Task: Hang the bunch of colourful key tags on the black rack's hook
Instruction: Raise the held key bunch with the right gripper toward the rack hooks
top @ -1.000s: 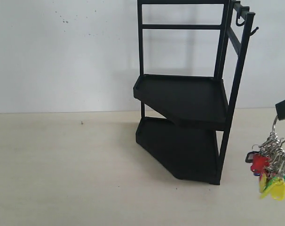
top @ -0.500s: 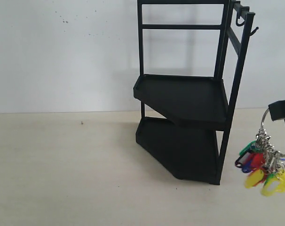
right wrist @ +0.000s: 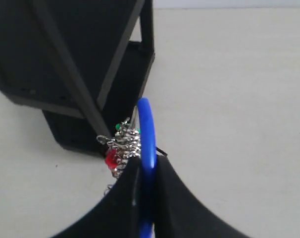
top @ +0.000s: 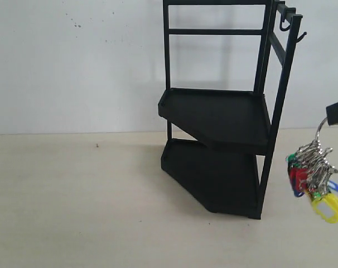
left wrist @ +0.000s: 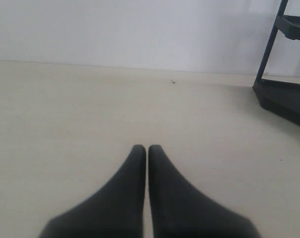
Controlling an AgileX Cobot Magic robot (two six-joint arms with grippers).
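Note:
The colourful key tag bunch (top: 317,180) hangs in the air to the right of the black rack (top: 225,114), level with its lower tier. My right gripper (top: 336,118) at the exterior view's right edge is shut on the bunch's big ring. In the right wrist view the blue-sleeved ring (right wrist: 146,130) stands edge-on between the right gripper's (right wrist: 147,164) closed jaws, with silver rings and a red tag beyond. The hook (top: 302,37) sticks out high on the rack's front upright, well above the bunch. My left gripper (left wrist: 141,148) is shut and empty, low over the table.
A curled J-hook (top: 284,25) hangs from the rack's top side rail. The rack's foot (left wrist: 283,96) shows at the edge of the left wrist view. A white wall stands behind the pale table (top: 74,201).
The right gripper has risen a little, lifting the bunch. The tags have swung left and then back to the right beneath it. The left gripper and the rack have not moved.

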